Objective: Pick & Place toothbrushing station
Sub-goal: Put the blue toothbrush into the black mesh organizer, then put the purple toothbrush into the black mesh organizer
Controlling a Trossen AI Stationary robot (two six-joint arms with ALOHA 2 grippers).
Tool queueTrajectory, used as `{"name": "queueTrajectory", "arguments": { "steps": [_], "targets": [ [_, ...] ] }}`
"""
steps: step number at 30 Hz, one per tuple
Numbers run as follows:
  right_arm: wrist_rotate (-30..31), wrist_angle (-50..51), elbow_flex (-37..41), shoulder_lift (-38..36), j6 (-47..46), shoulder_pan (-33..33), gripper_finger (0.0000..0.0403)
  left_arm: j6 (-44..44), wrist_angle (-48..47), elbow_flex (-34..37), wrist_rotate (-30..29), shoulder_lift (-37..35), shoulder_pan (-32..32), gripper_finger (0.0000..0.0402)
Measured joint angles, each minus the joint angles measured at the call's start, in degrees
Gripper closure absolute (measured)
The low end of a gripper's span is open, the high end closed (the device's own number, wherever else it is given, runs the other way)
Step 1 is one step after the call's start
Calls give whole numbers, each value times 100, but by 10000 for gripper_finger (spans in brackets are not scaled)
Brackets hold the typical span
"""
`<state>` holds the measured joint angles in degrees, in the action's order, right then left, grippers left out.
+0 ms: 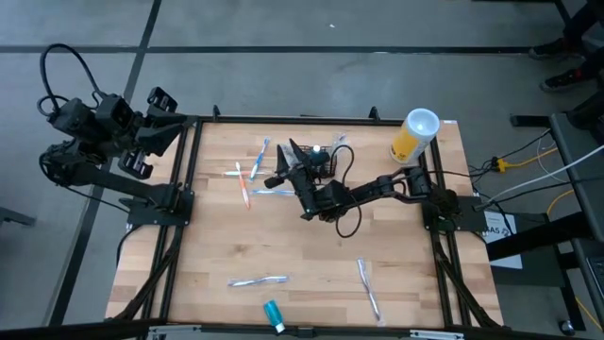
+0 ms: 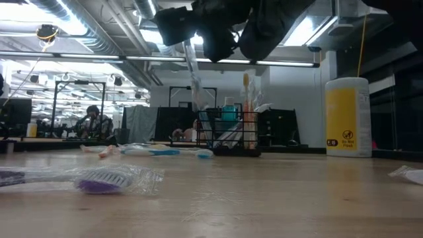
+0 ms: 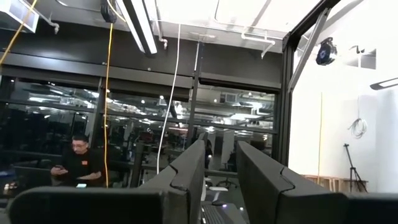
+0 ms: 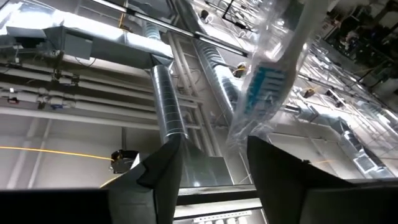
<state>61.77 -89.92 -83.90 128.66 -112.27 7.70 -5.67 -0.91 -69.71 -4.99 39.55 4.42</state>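
Observation:
The toothbrushing station, a black wire-mesh caddy (image 1: 319, 159) (image 2: 229, 135), stands at the table's far middle with several toothbrushes upright in it. A toothbrush in a clear wrapper (image 2: 193, 82) (image 4: 267, 81) leans out of the caddy's left end, lower end inside, bristle end up. My right gripper (image 1: 286, 159) (image 2: 211, 30) (image 4: 214, 146) hovers open just above the caddy, its fingers on either side of that wrapped toothbrush. My left gripper (image 3: 221, 149) (image 1: 151, 123) is raised off the table's far left corner, open and empty. My right gripper stands open at the upper part of the wrapped toothbrush. The wrapper's edge (image 4: 244, 134) shows close to one finger (image 4: 273, 162). Whether the finger touches it I cannot tell.
A yellow canister with a white lid (image 1: 415, 135) (image 2: 347, 118) stands at the far right. Loose wrapped toothbrushes lie left of the caddy (image 1: 250, 179) and near the front (image 1: 257, 280) (image 1: 368, 288). A teal item (image 1: 274, 314) lies at the near edge. A person (image 3: 78, 165) sits beyond the table.

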Motion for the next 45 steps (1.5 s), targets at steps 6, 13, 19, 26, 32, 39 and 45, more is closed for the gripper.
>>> {"name": "queueTrajectory", "arguments": {
  "steps": [6, 13, 19, 26, 32, 39, 45],
  "targets": [
    [148, 2, 0, 18, 48, -2, 217, -3, 161, 0, 206, 2, 1, 313],
    [1152, 54, 0, 118, -126, 99, 217, -7, 280, 2, 292, -2, 1, 313],
    [1559, 69, 2, 118, -127, 98, 217, -25, 273, 2, 295, 0, 1, 313],
    [1334, 212, 2, 118, -79, 94, 217, -52, 281, 2, 295, 2, 1, 313],
    [1912, 177, 4, 118, 46, 117, 217, -61, 293, 2, 294, 2, 1, 313],
    [1236, 8, 7, 100, 67, 140, 217, -107, 231, 2, 293, -2, 1, 313],
    [-1659, 8, 11, -348, 1494, -4, 217, -104, 42, 2, 302, -19, 1, 313]
  ]
}}
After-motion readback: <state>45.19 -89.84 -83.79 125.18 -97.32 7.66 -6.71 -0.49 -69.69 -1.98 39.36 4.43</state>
